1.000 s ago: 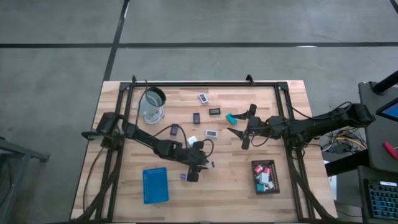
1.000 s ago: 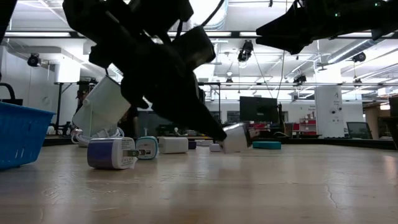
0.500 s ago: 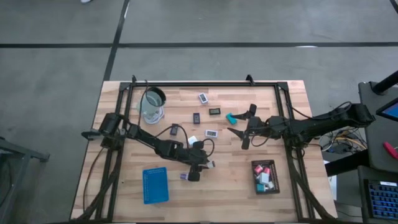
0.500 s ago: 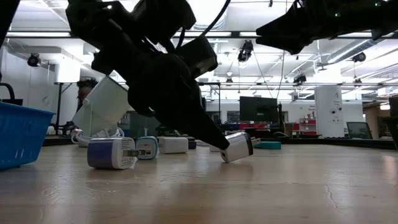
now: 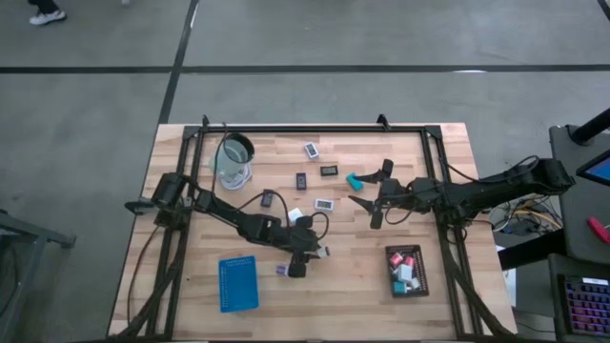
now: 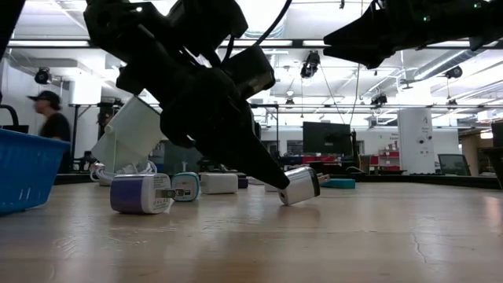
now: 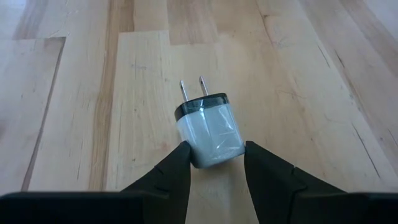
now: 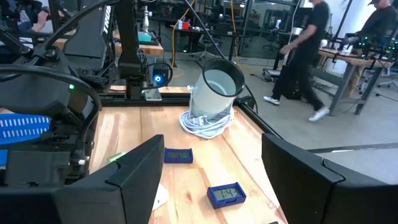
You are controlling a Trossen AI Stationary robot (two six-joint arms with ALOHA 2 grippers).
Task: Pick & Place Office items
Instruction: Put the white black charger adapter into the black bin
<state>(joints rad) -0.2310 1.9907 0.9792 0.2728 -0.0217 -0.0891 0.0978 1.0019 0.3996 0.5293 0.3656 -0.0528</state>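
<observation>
Wood table: left gripper fingers clamped on white charger plug, prongs fwd. Place step; next open, let go. Right gripper apart, idle.

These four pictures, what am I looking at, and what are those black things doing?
Two robot arms work at a wooden table. One picture looks straight down, one looks level from the tabletop, and two come from cameras on the wrists. The left hand grips a small white plug, tilted on the wood. The right hand hangs open above the middle. Small items lie scattered, with a blue tray, a clear cup and a black tray holding more pieces.
</observation>
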